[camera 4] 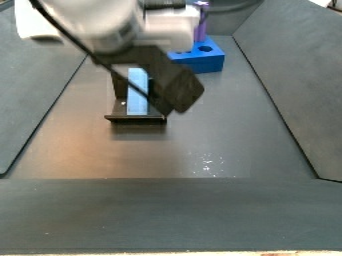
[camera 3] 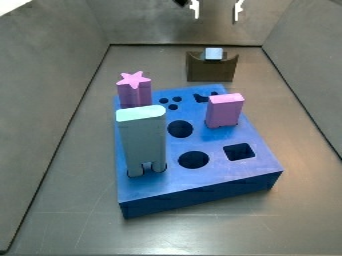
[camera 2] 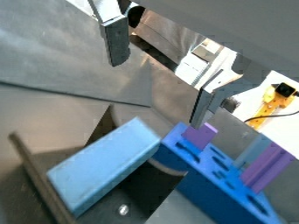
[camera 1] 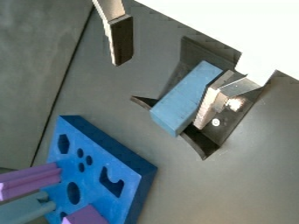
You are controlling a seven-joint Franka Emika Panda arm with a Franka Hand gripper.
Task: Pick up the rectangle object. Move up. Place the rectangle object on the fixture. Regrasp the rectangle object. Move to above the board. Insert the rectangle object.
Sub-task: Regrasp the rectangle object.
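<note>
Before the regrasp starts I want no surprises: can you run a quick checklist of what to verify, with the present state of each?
1. Rectangle object resting on the fixture, leaning tilted: ok.
2. Tool open, fingers apart, nothing between them: ok.
3. Tool above the rectangle object, not touching it: ok in both wrist views.
4. Bar squarely seated against the fixture wall: cannot tell.
5. Board apart from the fixture: ok.
6. Free square hole on the board open: ok; whether it fits the bar, cannot tell.
</note>
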